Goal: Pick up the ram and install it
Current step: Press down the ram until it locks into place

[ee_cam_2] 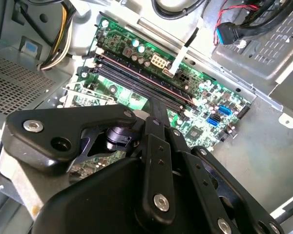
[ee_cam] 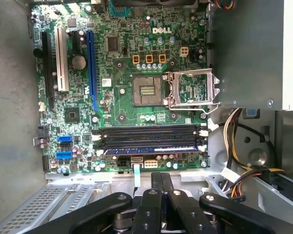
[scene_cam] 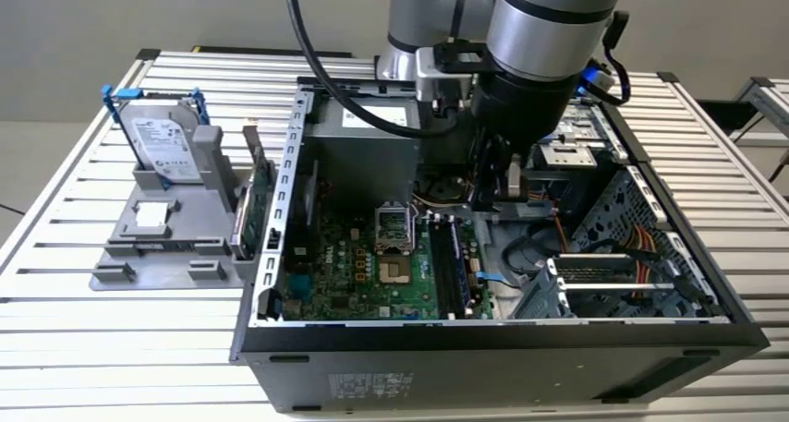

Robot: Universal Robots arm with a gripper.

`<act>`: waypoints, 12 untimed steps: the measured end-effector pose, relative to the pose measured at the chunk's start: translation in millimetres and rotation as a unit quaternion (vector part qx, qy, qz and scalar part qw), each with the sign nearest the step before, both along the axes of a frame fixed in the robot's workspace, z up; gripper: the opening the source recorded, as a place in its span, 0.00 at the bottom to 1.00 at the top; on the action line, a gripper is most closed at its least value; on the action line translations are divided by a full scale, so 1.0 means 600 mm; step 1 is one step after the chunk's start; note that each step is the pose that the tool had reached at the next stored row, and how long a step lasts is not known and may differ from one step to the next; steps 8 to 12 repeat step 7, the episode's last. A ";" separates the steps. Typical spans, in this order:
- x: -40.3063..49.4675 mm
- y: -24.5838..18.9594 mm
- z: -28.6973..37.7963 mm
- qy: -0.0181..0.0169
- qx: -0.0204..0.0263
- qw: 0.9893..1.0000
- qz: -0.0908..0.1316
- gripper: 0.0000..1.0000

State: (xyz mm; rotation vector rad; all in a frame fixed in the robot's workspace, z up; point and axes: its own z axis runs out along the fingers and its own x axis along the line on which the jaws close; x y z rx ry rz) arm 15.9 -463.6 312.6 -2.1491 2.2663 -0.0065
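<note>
The ram [ee_cam: 151, 148], a long dark blue stick with a pale label, sits in the memory slot nearest the motherboard's edge, lying level between the white end latches. In the second wrist view the ram [ee_cam_2: 146, 75] shows as a thin strip along that same slot. My gripper [ee_cam: 160, 181] hovers just off the board's edge beside the slots, fingers pressed together with nothing between them. From the exterior view, the gripper [scene_cam: 483, 198] hangs inside the open computer case [scene_cam: 493, 334], above the far end of the memory slots [scene_cam: 449, 256].
An open processor socket [ee_cam: 147, 90] lies beside the slots. The power supply [ee_cam: 249, 48] and bundled cables [ee_cam: 239, 146] crowd one side. On the exterior view's left, a grey stand [scene_cam: 154, 242] holds a silver hard drive [scene_cam: 166, 140] and a green card [scene_cam: 253, 210]. A drive cage [scene_cam: 616, 274] fills the right.
</note>
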 end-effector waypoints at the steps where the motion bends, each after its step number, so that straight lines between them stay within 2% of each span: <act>1: 0.000 0.0000 0.000 0.000 0.000 1.000 0.000 0.00; 12: 0.000 0.0000 0.002 0.000 0.000 1.000 0.000 0.00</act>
